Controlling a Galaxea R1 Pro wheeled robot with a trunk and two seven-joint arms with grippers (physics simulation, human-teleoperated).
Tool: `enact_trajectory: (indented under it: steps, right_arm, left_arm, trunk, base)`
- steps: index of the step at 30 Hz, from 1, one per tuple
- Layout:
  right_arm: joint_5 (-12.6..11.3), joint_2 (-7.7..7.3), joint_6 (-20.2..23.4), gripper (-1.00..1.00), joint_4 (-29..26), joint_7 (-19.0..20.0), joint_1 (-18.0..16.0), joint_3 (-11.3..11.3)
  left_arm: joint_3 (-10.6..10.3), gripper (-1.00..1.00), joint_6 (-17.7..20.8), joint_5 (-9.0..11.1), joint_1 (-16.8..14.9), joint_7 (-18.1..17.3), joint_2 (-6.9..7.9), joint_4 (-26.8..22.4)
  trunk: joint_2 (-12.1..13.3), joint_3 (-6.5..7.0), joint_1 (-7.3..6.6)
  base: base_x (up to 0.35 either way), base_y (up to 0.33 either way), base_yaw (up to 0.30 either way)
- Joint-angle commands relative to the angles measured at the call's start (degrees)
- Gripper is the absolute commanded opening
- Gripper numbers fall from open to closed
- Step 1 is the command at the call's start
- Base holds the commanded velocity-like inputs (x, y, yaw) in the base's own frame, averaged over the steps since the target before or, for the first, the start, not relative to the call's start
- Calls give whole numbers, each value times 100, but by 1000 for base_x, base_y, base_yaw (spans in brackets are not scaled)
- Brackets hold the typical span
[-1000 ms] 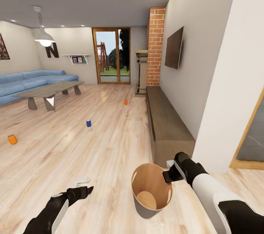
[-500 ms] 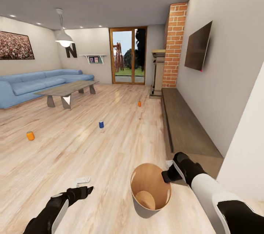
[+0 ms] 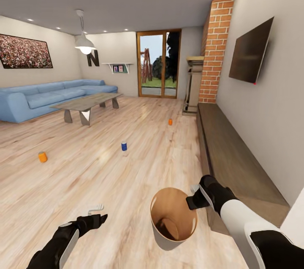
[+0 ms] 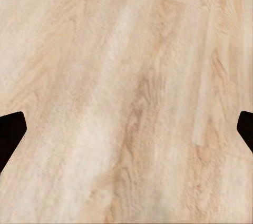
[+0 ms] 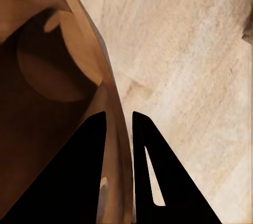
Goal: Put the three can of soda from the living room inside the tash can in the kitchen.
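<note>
Three cans of soda, none yet binned, stood scattered over the wood floor [image 3: 126, 184] of the living room: orange can [image 3: 42, 157] farthest left, well apart from the blue sofa [image 3: 46, 98] and coffee table [image 3: 86, 103]; dark blue can [image 3: 124, 146] near mid-floor; second orange can [image 3: 170, 121] deeper in, near the long low cabinet [image 3: 236, 163]. Left gripper [image 3: 96, 214] hovered low over bare boards, fingers spread wide and holding nothing, as seen from the left wrist view. Further right, trash can [image 3: 174, 218] carried off the floor, looking empty inside, its thin rim pinched between the clenched fingers of the right gripper [image 5: 118, 145]. Judged as barely begun: bin brought to the cans, all three pickups and the trip to the kitchen left to do. Plenty of open floor ahead and to the left for driving; tighter on the right, with the cabinet edge just beside the right forearm and a wall-mounted TV [image 3: 251, 55] above it, brick fireplace column [image 3: 215, 49] and glass doors [image 3: 158, 64] closing the far end.
</note>
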Motion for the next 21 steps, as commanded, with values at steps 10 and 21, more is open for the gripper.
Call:
enact_trajectory:
  steps: [10, 21]
  right_arm:
    - [-146, 17, -47, -100, 1, 28, -2, -18]
    - [-137, 97, -51, -100, 2, 27, -1, -12]
  left_arm:
    - [0, 100, -3, 0, 0, 0, 0, 11]
    - [0, 100, -1, 0, 0, 0, 0, 6]
  trunk:
    - [0, 1, 0]
    - [0, 1, 0]
  base:
    - [328, 0, 8]
    - [328, 0, 200]
